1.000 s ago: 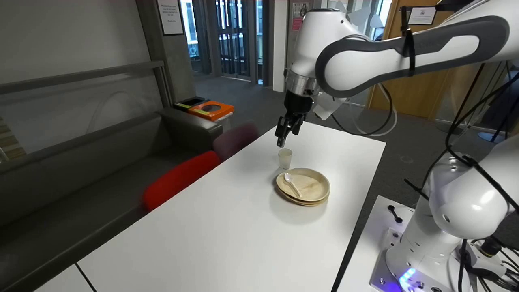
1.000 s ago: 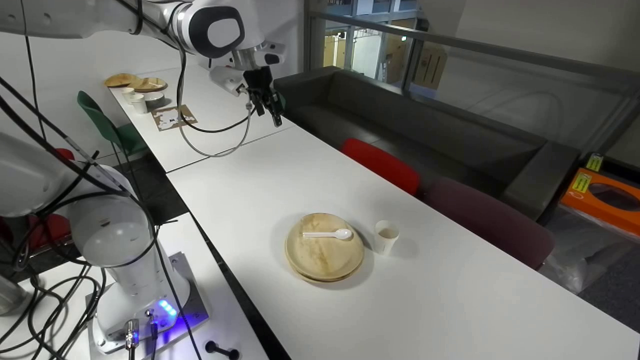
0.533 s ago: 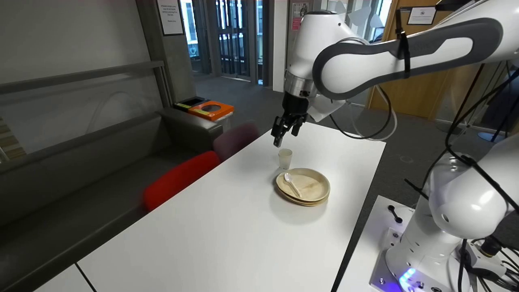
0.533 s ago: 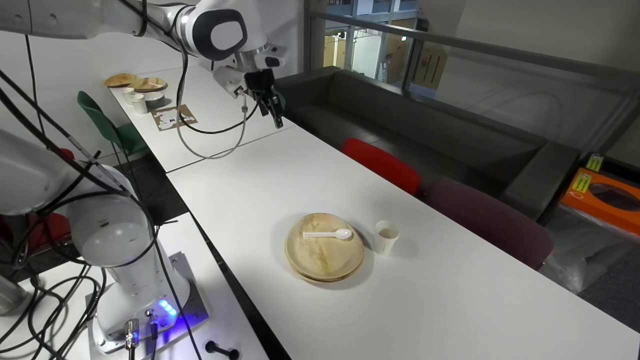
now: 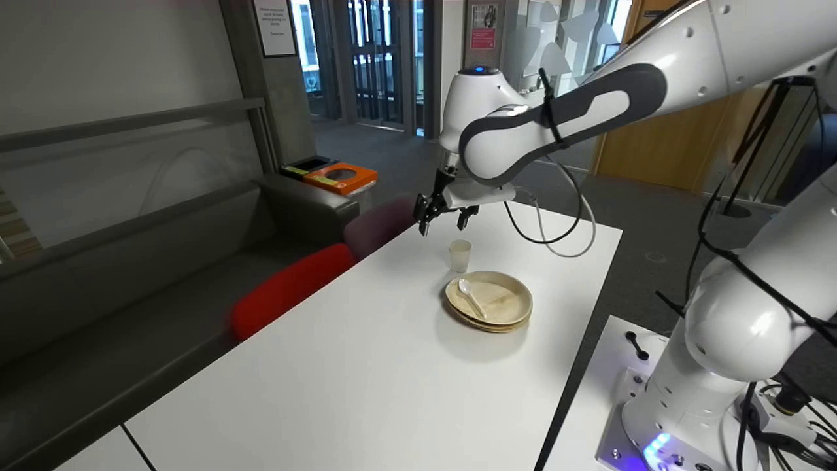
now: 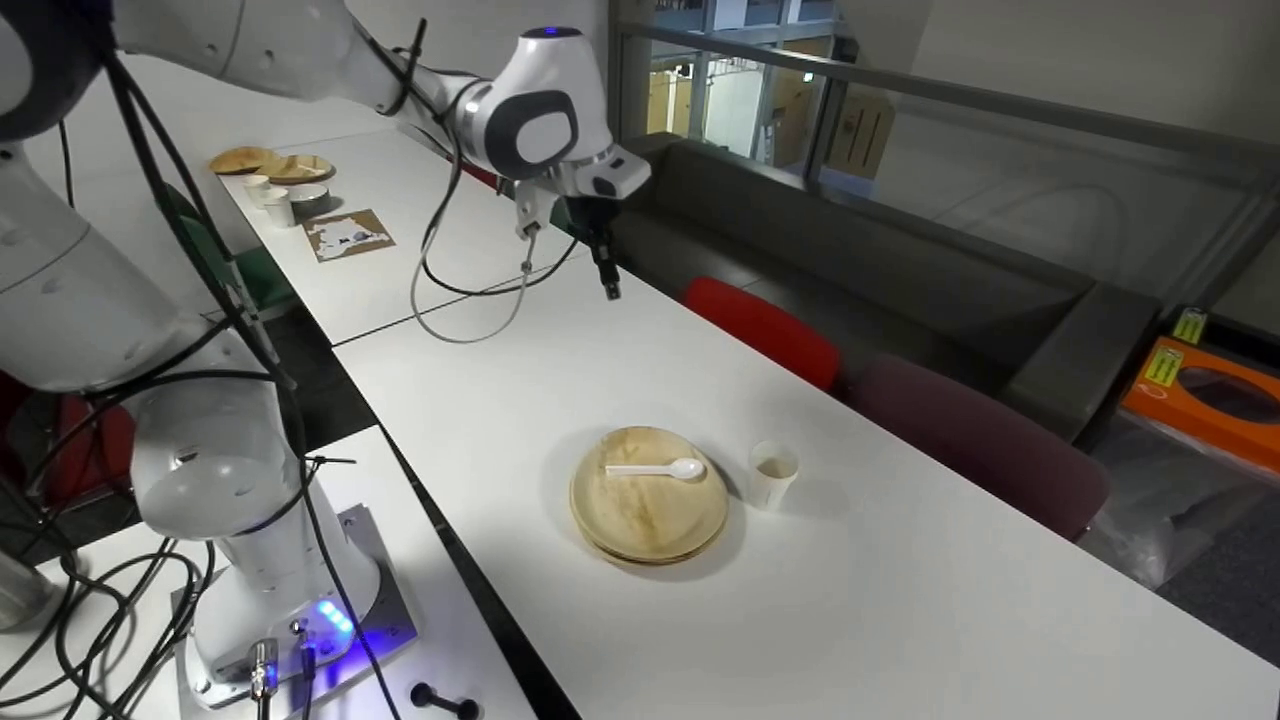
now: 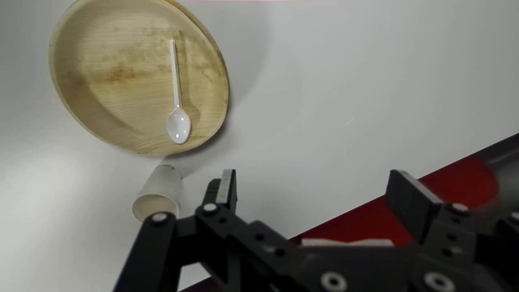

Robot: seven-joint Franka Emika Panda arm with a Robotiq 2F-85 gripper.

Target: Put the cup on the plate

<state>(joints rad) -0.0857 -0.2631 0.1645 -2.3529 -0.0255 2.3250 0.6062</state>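
Note:
The small whitish cup (image 5: 460, 256) stands upright on the white table, close beside the plate. It also shows in an exterior view (image 6: 772, 480) and in the wrist view (image 7: 160, 190), left of the fingers. The round tan plate (image 5: 507, 304) lies flat on a stack, with a white spoon on it; it also shows in an exterior view (image 6: 640, 520) and in the wrist view (image 7: 121, 93). My gripper (image 5: 443, 226) is open and empty above the table, away from cup and plate (image 6: 611, 285). In the wrist view its fingers (image 7: 313, 174) are wide apart with nothing between them.
The white spoon (image 6: 655, 468) lies across the plate. A red chair (image 6: 762, 330) and a purple chair (image 6: 985, 440) stand along the table edge, by a grey sofa (image 5: 163, 275). More plates (image 6: 297, 168) and cups (image 6: 277, 207) stand on the far table.
My gripper has moved lower and swung round, shifting left in an exterior view and right and down in the other exterior view. Cup, plate and spoon have not moved.

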